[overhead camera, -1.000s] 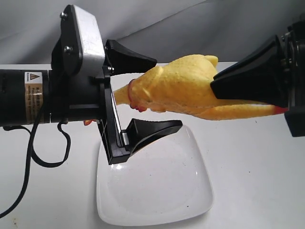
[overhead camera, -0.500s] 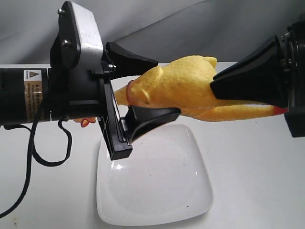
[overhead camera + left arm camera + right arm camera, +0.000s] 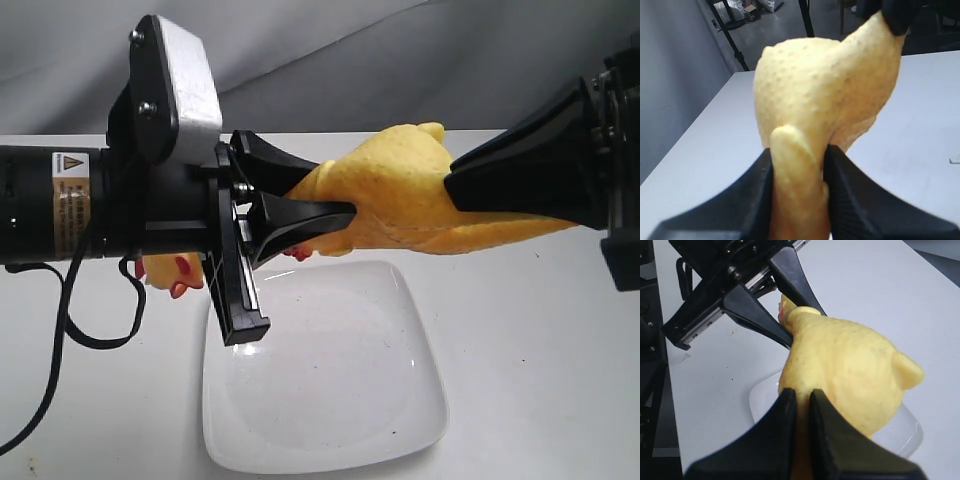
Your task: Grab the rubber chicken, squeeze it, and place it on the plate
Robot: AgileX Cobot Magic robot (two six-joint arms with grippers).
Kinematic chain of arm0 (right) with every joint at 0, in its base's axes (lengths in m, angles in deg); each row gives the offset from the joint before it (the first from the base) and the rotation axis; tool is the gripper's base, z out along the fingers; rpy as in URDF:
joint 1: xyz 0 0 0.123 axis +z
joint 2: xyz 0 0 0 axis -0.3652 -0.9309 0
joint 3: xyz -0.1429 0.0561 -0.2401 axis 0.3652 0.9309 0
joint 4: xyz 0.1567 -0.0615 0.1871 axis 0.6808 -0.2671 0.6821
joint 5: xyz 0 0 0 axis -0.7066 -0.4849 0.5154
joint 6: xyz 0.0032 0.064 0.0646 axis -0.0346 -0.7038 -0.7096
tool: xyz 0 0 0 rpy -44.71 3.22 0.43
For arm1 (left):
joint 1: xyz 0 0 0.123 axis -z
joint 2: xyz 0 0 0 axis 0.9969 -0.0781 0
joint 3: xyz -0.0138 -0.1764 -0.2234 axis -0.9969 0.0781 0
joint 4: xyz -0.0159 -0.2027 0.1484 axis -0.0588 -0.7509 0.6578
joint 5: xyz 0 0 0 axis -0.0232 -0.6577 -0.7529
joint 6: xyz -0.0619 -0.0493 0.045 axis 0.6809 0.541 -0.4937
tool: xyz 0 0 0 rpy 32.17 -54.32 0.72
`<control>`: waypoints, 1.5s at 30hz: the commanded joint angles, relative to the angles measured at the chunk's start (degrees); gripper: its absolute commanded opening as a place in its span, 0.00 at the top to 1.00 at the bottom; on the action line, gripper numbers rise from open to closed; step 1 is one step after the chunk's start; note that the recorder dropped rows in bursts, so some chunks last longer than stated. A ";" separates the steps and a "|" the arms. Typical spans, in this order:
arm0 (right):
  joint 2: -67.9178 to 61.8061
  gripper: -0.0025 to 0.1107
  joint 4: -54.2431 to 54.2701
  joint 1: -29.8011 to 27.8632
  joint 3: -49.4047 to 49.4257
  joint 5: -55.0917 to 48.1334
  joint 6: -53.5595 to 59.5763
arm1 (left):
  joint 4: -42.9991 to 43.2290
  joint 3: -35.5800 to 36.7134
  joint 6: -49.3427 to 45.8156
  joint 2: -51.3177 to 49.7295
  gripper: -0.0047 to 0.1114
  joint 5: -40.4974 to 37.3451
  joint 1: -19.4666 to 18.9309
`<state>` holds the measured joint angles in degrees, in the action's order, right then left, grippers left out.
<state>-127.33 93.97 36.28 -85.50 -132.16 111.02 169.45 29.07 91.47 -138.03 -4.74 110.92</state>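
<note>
Only the exterior view shows the whole situation. The rubber chicken (image 3: 400, 195) is held in the air over the plate (image 3: 400, 400) and does not touch it. Its long axis lies almost level across this view, with the head (image 3: 165, 272) (yellow, with some red on it) on the left arm's side and the thin leg end toward the right.

The left wrist view shows what is hidden there: the left gripper (image 3: 799, 155) is nearly closed, and its two pads press the front of the plump body between them.

In the right wrist view the right gripper (image 3: 801, 392) is closed almost completely on the leg end, with only a thin gap between the fingers. The plate lies under the plump body.
</note>
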 commanded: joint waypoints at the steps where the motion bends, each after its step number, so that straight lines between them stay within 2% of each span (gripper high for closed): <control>1: 0.52 0.98 2.45 0.04 -0.16 1.20 0.53 | 0.82 -0.23 -0.04 0.00 0.77 1.86 0.31; 2: 0.52 0.98 2.45 0.04 -0.16 1.20 0.53 | 0.93 -0.23 -0.04 0.00 0.69 2.30 0.31; 5: 0.52 0.98 2.45 0.04 -0.16 1.20 0.53 | 0.14 -0.23 0.09 0.00 0.29 1.80 0.31; 7: 0.52 0.98 2.45 0.04 -0.16 1.20 0.53 | -0.50 -0.23 3.56 0.00 0.13 -0.49 0.31; 9: 0.52 0.98 2.45 0.04 -0.16 1.20 0.53 | -0.50 -0.23 4.54 0.00 0.08 -2.14 0.31; 16: 0.52 0.98 2.45 0.04 -0.16 1.20 0.53 | -2.73 -0.23 4.54 0.00 0.08 -1.71 0.31; 17: 0.52 0.98 2.45 0.04 -0.16 1.20 0.53 | -2.73 -0.23 4.54 0.00 0.10 -1.71 0.31; 19: 0.52 0.98 2.45 0.04 -0.16 1.20 0.41 | -2.73 -0.23 4.54 0.00 0.25 -1.71 0.31; 23: 0.52 0.98 2.45 0.04 -0.16 0.64 0.41 | -2.41 -0.23 4.54 0.00 0.96 -1.44 0.31; 30: 0.52 0.98 2.45 0.04 -0.16 0.63 0.54 | -1.64 -0.23 4.32 0.00 0.94 1.04 0.31; 32: 0.52 0.98 2.45 0.04 -0.16 0.63 0.54 | 0.95 -0.23 4.21 0.00 0.88 1.04 0.31; 35: 0.52 0.98 2.45 0.04 -0.16 0.63 0.54 | 6.17 -0.23 4.09 0.00 0.67 1.04 0.31; 38: 0.52 0.98 2.45 0.04 -0.16 0.63 0.54 | 5.29 -0.23 4.52 0.00 0.29 1.04 0.31; 40: 0.52 0.98 2.45 0.04 -0.16 0.63 0.54 | 2.24 -0.23 5.56 -0.10 0.13 0.91 0.31; 42: 0.52 0.98 2.45 0.04 -0.16 0.63 0.54 | 1.29 -0.23 6.10 -0.10 0.09 0.91 0.31; 45: 0.52 0.98 2.45 0.04 -0.16 0.63 0.36 | 1.29 -0.23 6.10 -0.10 0.10 0.91 0.31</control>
<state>-127.33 94.41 36.28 -85.50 -132.24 111.02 171.86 29.07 96.65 -138.03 -3.96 110.96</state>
